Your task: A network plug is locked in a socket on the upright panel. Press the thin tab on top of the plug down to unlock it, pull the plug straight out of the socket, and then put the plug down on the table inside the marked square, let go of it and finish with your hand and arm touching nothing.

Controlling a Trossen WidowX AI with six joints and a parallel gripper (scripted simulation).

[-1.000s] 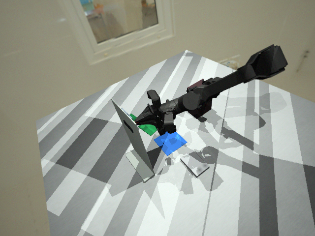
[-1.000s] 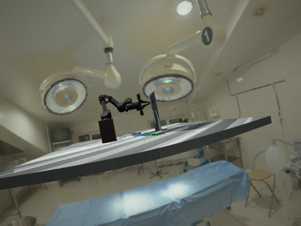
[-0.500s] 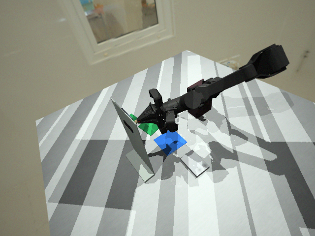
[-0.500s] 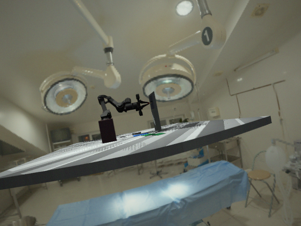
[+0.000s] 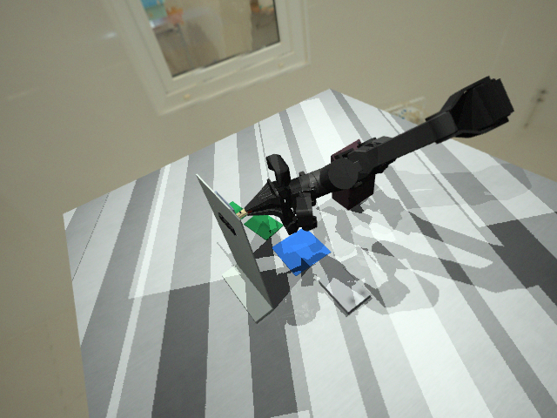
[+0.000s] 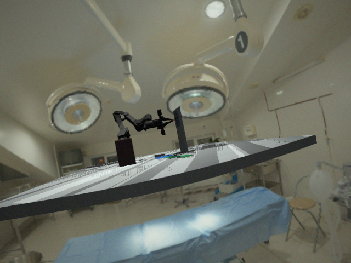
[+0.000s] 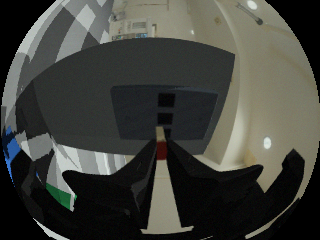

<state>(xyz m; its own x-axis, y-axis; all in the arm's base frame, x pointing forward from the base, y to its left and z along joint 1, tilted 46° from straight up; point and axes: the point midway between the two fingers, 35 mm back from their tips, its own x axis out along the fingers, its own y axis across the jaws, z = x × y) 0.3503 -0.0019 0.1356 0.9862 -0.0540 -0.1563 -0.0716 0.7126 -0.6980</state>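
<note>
My gripper (image 5: 248, 211) (image 6: 173, 120) (image 7: 160, 143) is shut on the plug (image 5: 242, 214) (image 7: 160, 133). The plug's red rear part is between the fingertips, and its tan body points at the upright panel (image 5: 246, 260) (image 6: 181, 138) (image 7: 75, 100). The tan body shows outside the panel's face. In the wrist view its front end overlaps the left side of the lowest dark socket (image 7: 168, 133); whether the tip is fully clear is hard to tell. The tab is not clearly visible. A blue square (image 5: 301, 249) (image 7: 12, 151) and a green square (image 5: 265, 224) (image 7: 59, 196) lie on the table below.
Two more dark sockets (image 7: 166, 100) (image 7: 165, 118) are above the lowest one. The panel's foot (image 5: 243, 292) rests on the table. A thin pale plate (image 5: 346, 297) lies beyond the blue square from the green one. The arm's dark base block (image 6: 125, 153) stands behind the gripper.
</note>
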